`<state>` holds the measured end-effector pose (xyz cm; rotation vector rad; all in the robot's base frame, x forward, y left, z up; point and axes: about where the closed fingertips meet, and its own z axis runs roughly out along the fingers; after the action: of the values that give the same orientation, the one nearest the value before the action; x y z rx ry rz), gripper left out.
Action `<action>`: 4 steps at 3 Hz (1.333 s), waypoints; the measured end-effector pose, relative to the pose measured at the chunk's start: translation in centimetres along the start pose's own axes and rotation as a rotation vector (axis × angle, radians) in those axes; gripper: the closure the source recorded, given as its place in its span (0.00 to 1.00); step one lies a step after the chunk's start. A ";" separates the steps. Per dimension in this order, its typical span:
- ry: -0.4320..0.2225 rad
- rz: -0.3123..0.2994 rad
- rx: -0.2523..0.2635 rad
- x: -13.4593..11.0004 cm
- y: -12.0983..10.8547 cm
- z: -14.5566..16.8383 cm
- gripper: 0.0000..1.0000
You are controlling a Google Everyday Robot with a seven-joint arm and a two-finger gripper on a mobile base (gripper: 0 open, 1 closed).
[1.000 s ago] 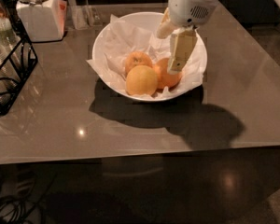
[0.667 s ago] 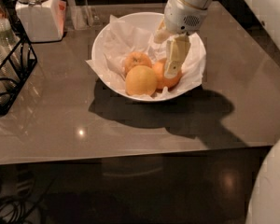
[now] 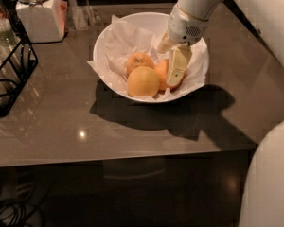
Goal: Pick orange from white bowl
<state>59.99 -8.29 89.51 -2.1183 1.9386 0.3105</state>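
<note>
The white bowl (image 3: 103, 38), lined with crumpled white paper, stands on the brown table in the camera view. Three fruits lie in it. The orange (image 3: 161, 72), the deepest reddish-orange one, is at the right of the group. My gripper (image 3: 167, 66) reaches down into the bowl from the upper right and is open. One cream finger (image 3: 178, 67) lies across the front of the orange and hides part of it; the other sits behind it. A paler yellow-orange fruit (image 3: 142, 81) touches the orange on the left. A smaller dull fruit (image 3: 139, 60) lies behind that.
A white lidded jar (image 3: 35, 11) stands at the back left. A black wire rack (image 3: 12, 65) with glassware is at the left edge. The table's front edge (image 3: 123, 157) runs across below the bowl. My white body (image 3: 270, 178) fills the lower right.
My gripper has sunk a little lower into the bowl, closer around the orange. The fruits and the bowl have not moved.
</note>
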 end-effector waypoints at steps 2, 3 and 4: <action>-0.015 0.045 -0.059 1.4 0.1 2.5 0.20; -0.015 0.064 -0.085 2.0 0.0 3.6 0.21; -0.019 0.079 -0.104 2.5 0.0 4.5 0.27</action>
<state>60.27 -9.18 84.45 -2.0967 2.0408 0.4543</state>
